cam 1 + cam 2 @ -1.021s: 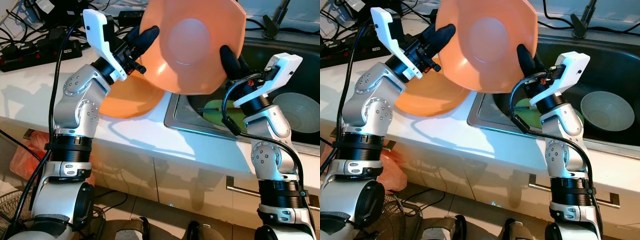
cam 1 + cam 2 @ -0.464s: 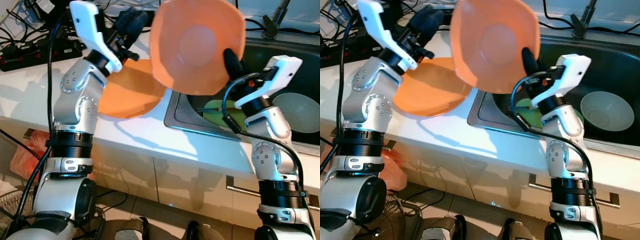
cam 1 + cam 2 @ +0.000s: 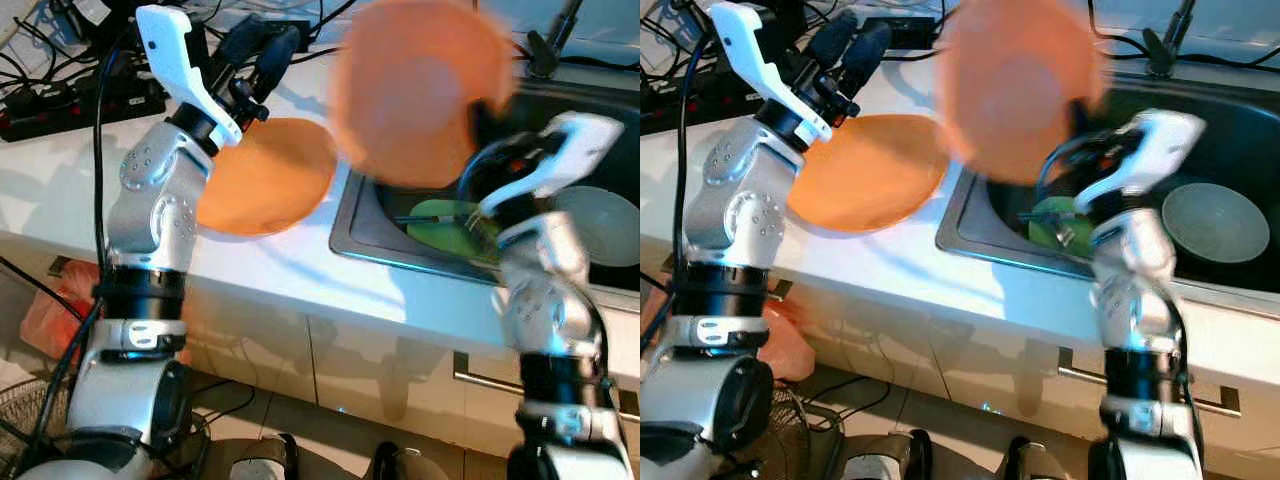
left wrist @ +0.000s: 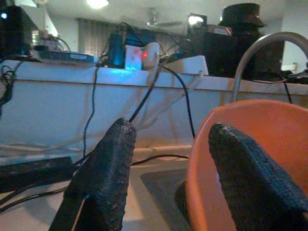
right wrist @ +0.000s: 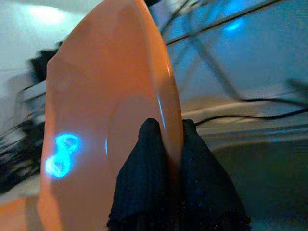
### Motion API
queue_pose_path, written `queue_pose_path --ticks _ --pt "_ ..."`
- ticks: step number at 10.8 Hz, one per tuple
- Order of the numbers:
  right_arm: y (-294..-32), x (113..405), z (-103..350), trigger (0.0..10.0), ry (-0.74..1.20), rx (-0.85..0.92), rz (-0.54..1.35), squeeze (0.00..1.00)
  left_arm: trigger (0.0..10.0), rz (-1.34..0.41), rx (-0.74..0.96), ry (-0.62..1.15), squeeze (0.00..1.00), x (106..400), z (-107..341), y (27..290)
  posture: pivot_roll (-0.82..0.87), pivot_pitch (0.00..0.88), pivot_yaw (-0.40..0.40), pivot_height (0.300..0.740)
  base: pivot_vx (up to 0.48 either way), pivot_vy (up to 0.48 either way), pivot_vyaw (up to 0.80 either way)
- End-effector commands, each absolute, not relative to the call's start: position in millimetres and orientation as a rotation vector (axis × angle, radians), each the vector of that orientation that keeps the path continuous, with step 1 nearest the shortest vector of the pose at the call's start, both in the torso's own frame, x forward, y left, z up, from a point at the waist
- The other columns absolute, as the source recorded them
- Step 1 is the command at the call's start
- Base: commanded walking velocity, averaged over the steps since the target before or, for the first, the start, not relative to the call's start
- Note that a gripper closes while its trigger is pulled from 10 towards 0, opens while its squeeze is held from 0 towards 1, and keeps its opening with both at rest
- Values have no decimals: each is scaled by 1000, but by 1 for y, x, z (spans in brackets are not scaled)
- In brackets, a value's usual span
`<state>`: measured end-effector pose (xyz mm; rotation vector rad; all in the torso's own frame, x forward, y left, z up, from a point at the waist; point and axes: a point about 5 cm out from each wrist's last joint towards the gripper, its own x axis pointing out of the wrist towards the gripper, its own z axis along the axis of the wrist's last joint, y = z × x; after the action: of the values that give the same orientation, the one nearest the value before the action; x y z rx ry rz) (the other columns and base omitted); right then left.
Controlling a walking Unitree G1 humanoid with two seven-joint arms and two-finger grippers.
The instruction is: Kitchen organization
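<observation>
The right gripper [image 5: 166,159] pinches the rim of an orange bowl [image 3: 420,95] between its closed fingers [image 5: 142,178], holding it tilted on edge in the air above the near corner of the sink [image 3: 370,235], its outline blurred. The right arm [image 3: 545,290] rises bent from beside the counter edge, forearm angled up toward the bowl. The left gripper [image 3: 262,50], fingers [image 4: 110,178] spread apart and empty, is raised over the white counter [image 3: 60,190] above a second orange bowl [image 3: 265,175] lying there beside the sink, which holds a green plate [image 3: 445,215] and a pale bowl [image 3: 1215,220].
</observation>
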<state>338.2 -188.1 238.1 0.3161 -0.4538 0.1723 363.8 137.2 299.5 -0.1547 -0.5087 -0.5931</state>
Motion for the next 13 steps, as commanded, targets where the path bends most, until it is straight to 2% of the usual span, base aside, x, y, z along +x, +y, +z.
queue_pose_path --ticks 1,3,4,8,10,13 --pt "-196 339 247 0 -502 331 113 0 10000 -582 -142 -514 0 361 297 136 133 164 36 740 0 0 0" --pt "-212 341 243 0 -479 326 -21 0 10000 -559 -98 -470 0 359 281 130 132 165 34 740 0 0 0" --pt "-221 344 231 10000 -413 263 -117 0 10000 -546 -80 -432 0 357 267 122 134 168 35 740 0 0 0" --pt "-242 346 207 10000 -282 10 -275 0 10000 -533 -97 -401 0 346 249 107 136 169 34 740 0 0 0" --pt "-239 351 181 10000 -149 -108 -236 0 10000 -533 -105 -397 0 342 246 101 134 162 31 740 0 0 0" --pt "-226 354 164 10000 -88 -154 -165 0 10000 -542 -106 -398 0 339 245 97 138 156 27 740 0 0 0"
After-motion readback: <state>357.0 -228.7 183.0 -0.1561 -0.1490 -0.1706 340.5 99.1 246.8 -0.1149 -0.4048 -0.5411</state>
